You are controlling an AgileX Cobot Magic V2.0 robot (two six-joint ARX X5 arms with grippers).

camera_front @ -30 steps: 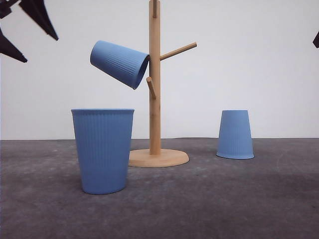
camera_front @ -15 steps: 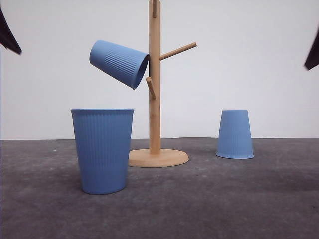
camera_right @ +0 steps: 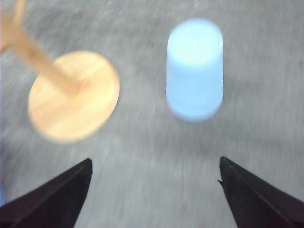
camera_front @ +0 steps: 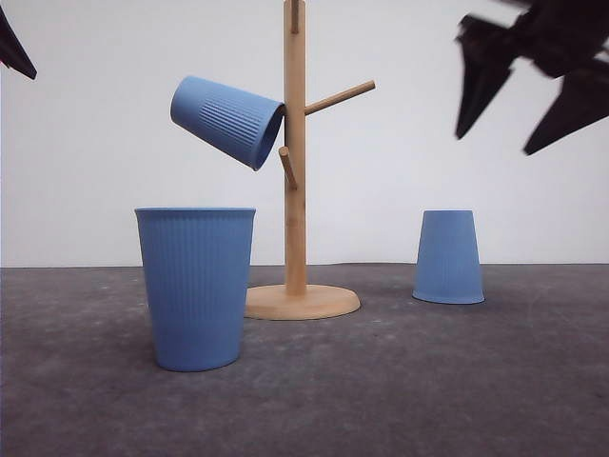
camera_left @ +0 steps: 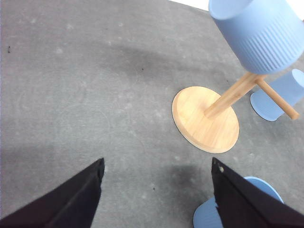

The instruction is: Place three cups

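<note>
Here, three light-blue cups and one wooden stand (camera_front: 296,190) share the grey table (camera_front: 381,400): the near-left cup (camera_front: 195,288) stands upright, mouth up; the second cup (camera_front: 226,121) hangs on a left peg of the stand, its long axis tilted, base up and leftward; the third cup (camera_front: 448,257) sits upside down to the right of the stand, axis vertical. The left gripper (camera_left: 156,166) hovers high at the left edge, jaws spread and empty. The right gripper (camera_front: 519,114) hangs high above the inverted cup, fingers pointing down, jaws wide apart, empty.
</note>
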